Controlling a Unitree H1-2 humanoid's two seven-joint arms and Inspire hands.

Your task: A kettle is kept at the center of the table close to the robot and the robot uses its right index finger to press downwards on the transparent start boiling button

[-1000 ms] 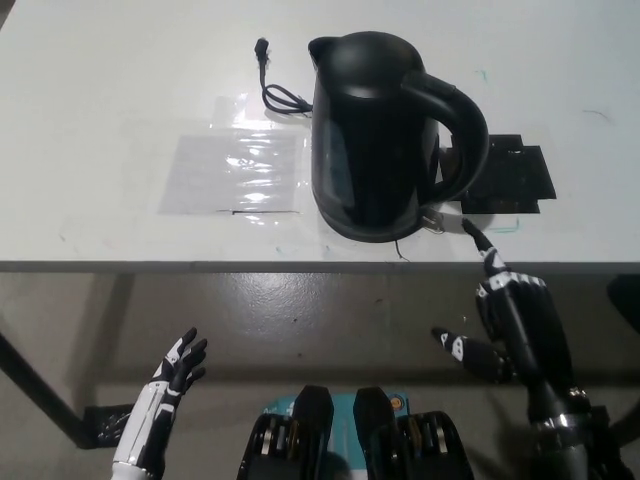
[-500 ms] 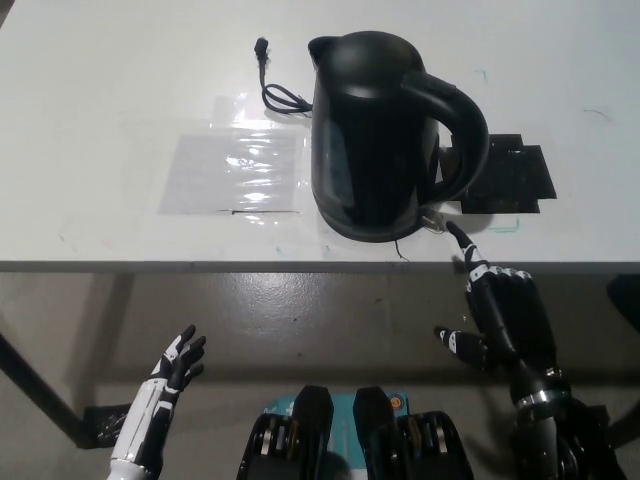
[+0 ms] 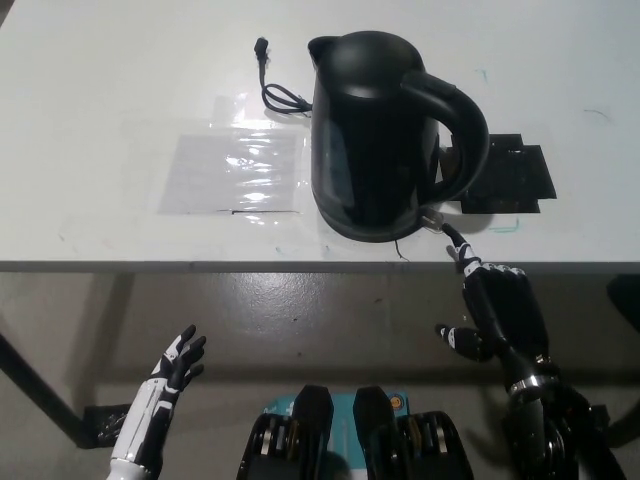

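A black kettle (image 3: 385, 130) stands on the white table (image 3: 120, 80) near its front edge, handle to the right. The small transparent button (image 3: 432, 221) sticks out at the handle's foot. My black right hand (image 3: 498, 310) is raised below the table edge with one finger stretched out; its tip sits right beside the button, and I cannot tell if it touches. The other fingers are curled and hold nothing. My white left hand (image 3: 165, 385) rests low at the lower left, fingers apart.
A black cord with its plug (image 3: 270, 80) lies behind the kettle on the left. A clear plastic sheet (image 3: 235, 170) is taped to the table left of the kettle. A black mat (image 3: 515, 180) lies to the right of the handle.
My right hand has moved left and slightly forward, bringing the outstretched fingertip from right of the button to right beside it. The left hand has hardly moved.
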